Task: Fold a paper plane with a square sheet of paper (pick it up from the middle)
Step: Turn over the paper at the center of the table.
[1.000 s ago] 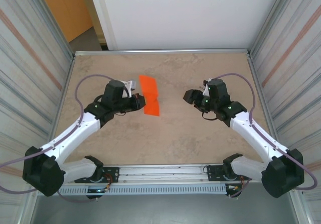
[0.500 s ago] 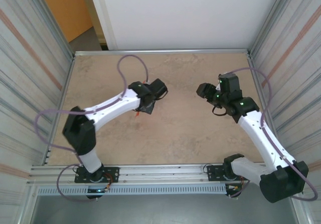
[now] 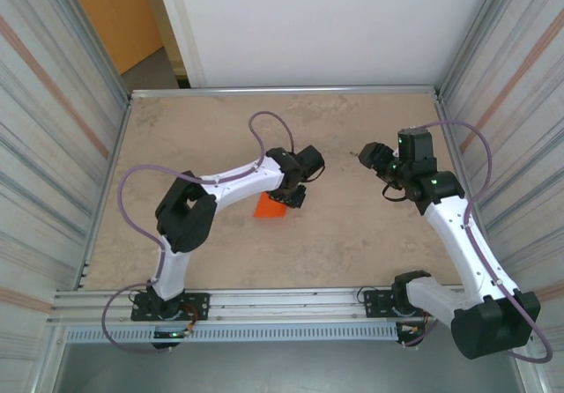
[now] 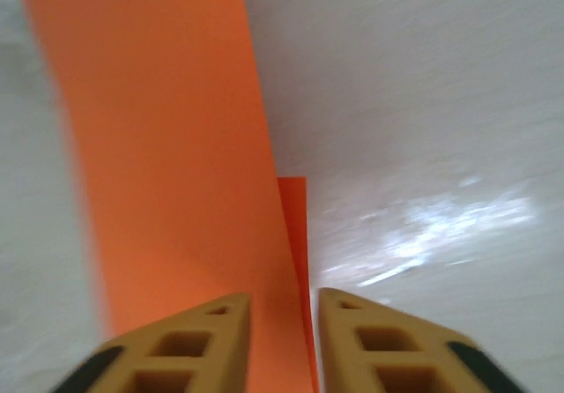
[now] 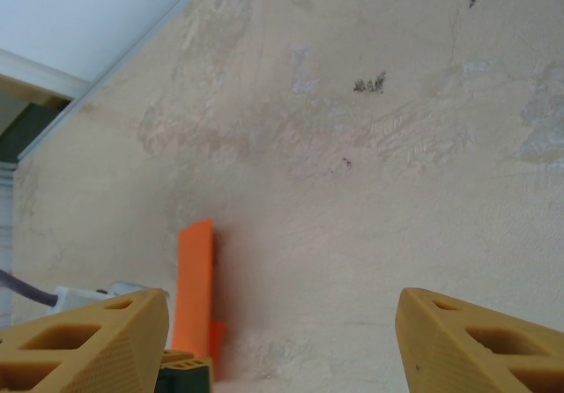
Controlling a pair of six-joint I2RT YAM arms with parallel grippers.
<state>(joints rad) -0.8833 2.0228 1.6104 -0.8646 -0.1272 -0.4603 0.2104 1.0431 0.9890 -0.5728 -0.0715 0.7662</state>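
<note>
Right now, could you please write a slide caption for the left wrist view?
Left claw, slightly parted, at the creased edge of a thin bright orange folded paper sheet on a pale table.

Beige stone-look table [image 3: 220, 129], corrugated side walls [image 3: 53, 102]

The square sheet of paper [image 4: 167, 146] is bright orange and plain, folded into a long, narrow strip that lies flat on the bench [image 3: 352, 243] left of centre. A lower layer peeks out along one edge. Its near end reaches my left claw [image 4: 284, 298].
</note>
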